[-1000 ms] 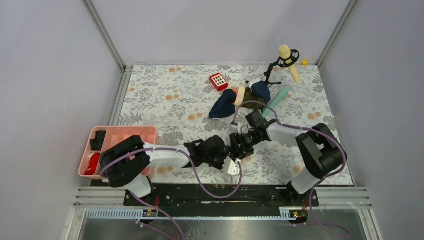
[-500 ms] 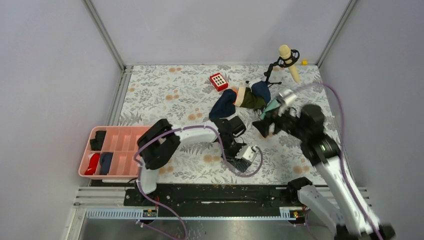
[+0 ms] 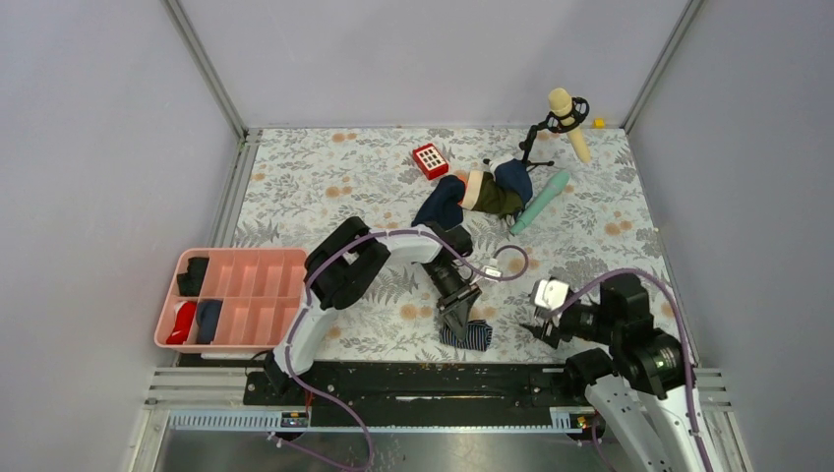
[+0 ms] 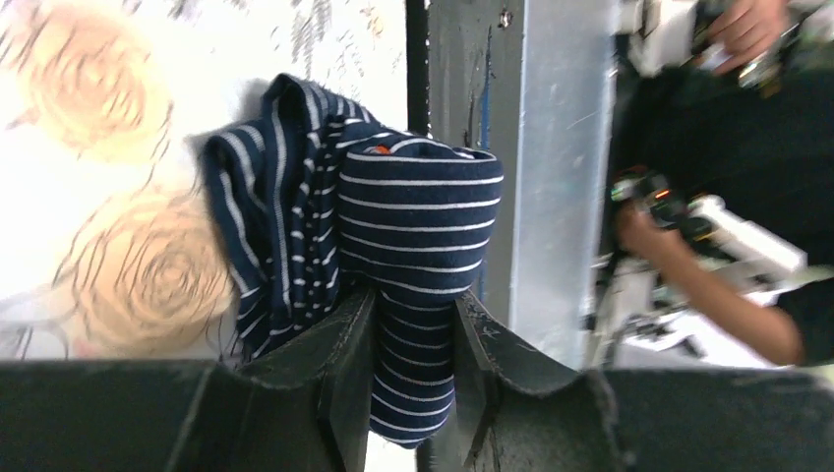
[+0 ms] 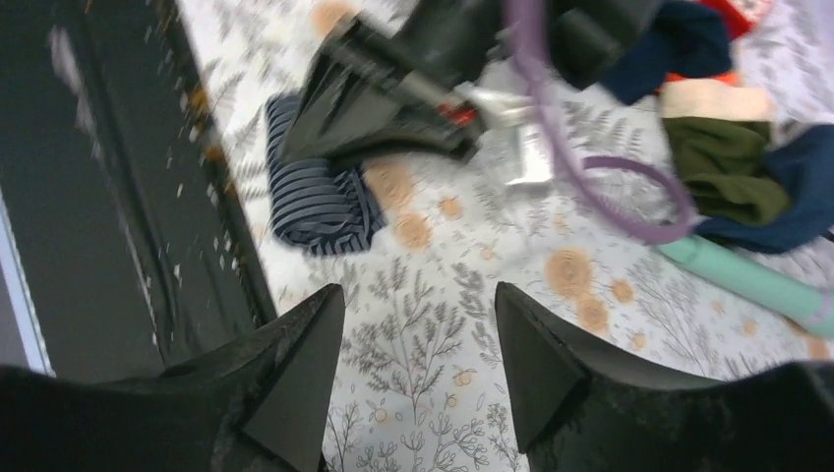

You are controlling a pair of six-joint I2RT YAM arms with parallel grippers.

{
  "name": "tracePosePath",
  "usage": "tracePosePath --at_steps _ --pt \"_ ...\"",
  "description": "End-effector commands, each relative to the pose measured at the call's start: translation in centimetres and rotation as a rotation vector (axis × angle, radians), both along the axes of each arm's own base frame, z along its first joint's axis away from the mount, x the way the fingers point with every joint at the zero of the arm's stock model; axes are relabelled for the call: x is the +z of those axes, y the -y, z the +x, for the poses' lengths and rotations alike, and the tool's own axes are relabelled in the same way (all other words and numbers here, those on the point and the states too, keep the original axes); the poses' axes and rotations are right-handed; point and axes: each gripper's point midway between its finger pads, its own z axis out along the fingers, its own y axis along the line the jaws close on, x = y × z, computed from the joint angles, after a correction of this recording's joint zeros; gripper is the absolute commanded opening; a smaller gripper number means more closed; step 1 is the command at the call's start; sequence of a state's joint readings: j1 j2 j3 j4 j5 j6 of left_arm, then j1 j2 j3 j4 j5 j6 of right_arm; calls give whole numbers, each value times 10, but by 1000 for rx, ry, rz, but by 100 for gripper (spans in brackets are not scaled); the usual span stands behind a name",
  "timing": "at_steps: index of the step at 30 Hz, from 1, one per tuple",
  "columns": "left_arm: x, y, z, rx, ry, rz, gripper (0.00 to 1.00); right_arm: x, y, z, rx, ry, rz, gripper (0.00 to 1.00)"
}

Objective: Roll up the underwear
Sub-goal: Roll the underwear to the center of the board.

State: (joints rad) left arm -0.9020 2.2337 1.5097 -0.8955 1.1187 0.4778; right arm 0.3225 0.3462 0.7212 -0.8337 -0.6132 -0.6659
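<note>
1. Left gripper [image 3: 459, 317], seen from overhead, points down onto the striped boxer shorts [image 3: 466, 335], which lie bunched near the front edge of the floral tablecloth [image 3: 325, 187]. The right gripper [image 3: 536, 329] hovers near them, apart.
2. From the left wrist, the two fingers pinch a rolled fold of the shorts, jaws narrow.
3. From the right wrist, the right jaws stand wide with nothing between them. The shorts lie beyond.

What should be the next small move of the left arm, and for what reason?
Probably open the left gripper and lift clear. Its jaws are shut on the underwear, which looks rolled into a compact bundle lying on the table by the near edge. The right gripper hangs open and empty off to the side.
</note>
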Motion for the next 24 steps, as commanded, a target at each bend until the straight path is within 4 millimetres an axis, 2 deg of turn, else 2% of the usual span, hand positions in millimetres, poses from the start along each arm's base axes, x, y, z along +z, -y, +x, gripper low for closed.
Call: tracePosePath --at_steps 1,5,7,9,13,16,20,24 --pt "-24 -14 5 171 -157 246 0 -37 -11 -29 330 101 -101 69" --pt "-34 -17 13 206 -147 289 0 -64 -23 -30 460 70 -114 73" --pt "-40 -16 15 223 -151 304 0 -83 -28 -25 490 42 -159 74" --pt "-44 -16 16 232 -152 310 0 -98 -43 -13 488 59 -193 75" --pt "-47 -16 15 240 -165 320 0 -105 -84 -9 465 31 -195 76" --pt "-49 -17 16 243 -167 325 0 -113 -102 -1 406 13 -247 74" --pt "-50 -16 15 245 -188 326 0 -120 -116 5 353 0 -246 73" --pt "-48 -15 16 248 -201 321 0 -129 -116 5 357 17 -274 71"
